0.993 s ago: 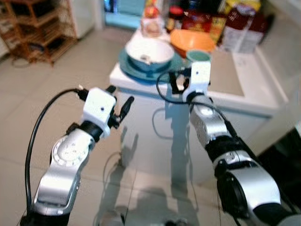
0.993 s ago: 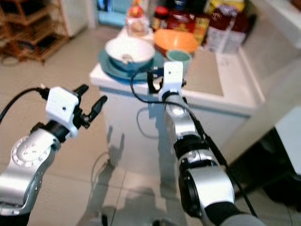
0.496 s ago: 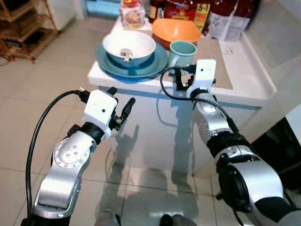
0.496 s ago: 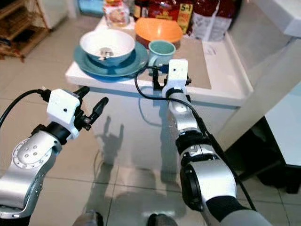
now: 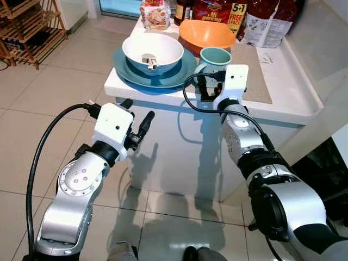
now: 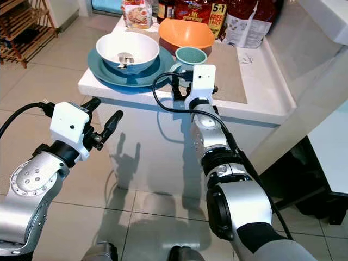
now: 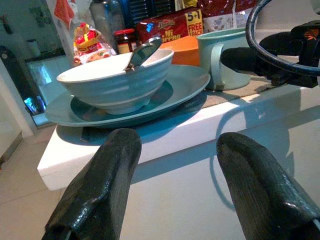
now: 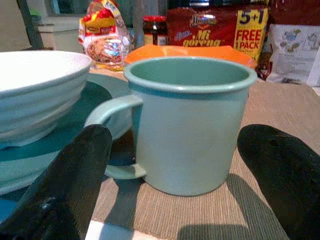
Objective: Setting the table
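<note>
Counter [image 5: 293, 106]: white, smooth slab with rounded edge, upper centre of the head views, over glossy tiled floor [image 5: 49, 92].
Mug [image 8: 190, 122]: pale green, glazed, cylindrical with loop handle; stands on woven beige mat [image 5: 255, 76], just beside the plate, upper centre of the left eye view.
Plate [image 5: 130, 73]: round, teal, glossy, at the counter's near left corner.
Bowl [image 5: 153, 51]: white, ribbed outside, sits on the plate, metal spoon [image 7: 142, 50] leaning inside.
Orange bowl [image 5: 207, 33]: smooth, behind the mug.
Groceries [image 5: 217, 10]: red packets, jar, bagged snacks along the back edge.
Right gripper [image 8: 175, 185]: at counter edge, black rubbery fingers spread wide either side of the mug, not touching.
Left gripper [image 5: 137, 117]: centre left, over the floor, short of the counter, fingers apart, holding nothing.
</note>
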Robot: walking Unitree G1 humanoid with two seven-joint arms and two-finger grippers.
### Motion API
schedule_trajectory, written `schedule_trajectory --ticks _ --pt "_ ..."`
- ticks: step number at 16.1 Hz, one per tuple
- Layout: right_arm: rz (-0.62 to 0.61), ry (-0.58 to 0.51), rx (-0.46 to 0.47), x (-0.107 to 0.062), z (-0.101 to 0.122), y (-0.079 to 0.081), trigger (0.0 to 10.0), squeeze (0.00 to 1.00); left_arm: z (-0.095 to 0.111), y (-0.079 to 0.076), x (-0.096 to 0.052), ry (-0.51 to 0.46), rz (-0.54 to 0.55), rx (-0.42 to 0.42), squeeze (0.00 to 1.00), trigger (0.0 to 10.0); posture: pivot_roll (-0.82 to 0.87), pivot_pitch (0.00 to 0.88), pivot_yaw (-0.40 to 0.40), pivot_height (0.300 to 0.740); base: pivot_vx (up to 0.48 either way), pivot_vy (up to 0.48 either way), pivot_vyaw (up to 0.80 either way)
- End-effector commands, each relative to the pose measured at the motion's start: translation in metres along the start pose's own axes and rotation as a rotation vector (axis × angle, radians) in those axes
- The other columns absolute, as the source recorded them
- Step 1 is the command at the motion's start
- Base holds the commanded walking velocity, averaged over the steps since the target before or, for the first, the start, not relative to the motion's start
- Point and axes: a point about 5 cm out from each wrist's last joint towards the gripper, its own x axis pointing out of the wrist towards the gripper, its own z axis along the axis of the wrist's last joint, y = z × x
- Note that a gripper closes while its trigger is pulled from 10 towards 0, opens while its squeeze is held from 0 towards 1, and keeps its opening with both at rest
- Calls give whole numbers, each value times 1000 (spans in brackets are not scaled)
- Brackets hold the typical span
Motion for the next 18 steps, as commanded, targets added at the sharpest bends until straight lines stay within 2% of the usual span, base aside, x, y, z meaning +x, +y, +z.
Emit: schedule_trajectory --ticks 1,5,7,9,10,11,12,13,14,15,18 --pt "-4 -21 5 0 3 -4 10000 0 4 -3 -2 -11 -7 -1 0 10000 202 104 -116 740 0 0 0" --pt "0 -19 -1 1 4 -2 10000 0 4 -2 0 -15 -5 3 0 10000 209 96 -120 740 0 0 0" --pt "7 -67 -6 -2 7 -5 10000 0 3 0 1 -1 47 -23 0 10000 200 95 -122 740 0 0 0" --pt "15 -117 29 -9 10 -11 10000 0 2 1 3 -1 78 -9 0 10000 185 91 -120 740 0 0 0" --pt "69 -172 48 -28 14 -11 10000 0 -1 0 5 10 92 -18 0 10000 169 87 -113 740 0 0 0" --pt "94 -170 61 -41 14 -10 10000 0 -2 0 6 12 99 -27 0 10000 162 86 -109 740 0 0 0" --pt "104 -164 69 -47 13 -9 10000 0 -2 0 7 14 104 -28 0 10000 162 86 -109 740 0 0 0" --pt "128 -142 51 -64 8 -8 10000 0 -2 1 10 10 113 -29 0 10000 154 81 -100 740 0 0 0" --pt "135 -135 19 -72 6 -9 10000 0 -1 2 11 3 118 -29 0 10000 151 79 -97 740 0 0 0" --pt "98 -117 2 -89 2 -15 10000 0 0 4 13 -12 121 -44 0 10000 141 71 -89 740 345 0 800" --pt "45 -102 5 -104 8 -22 10000 0 0 3 15 -14 112 -44 0 10000 128 60 -79 740 416 0 800"
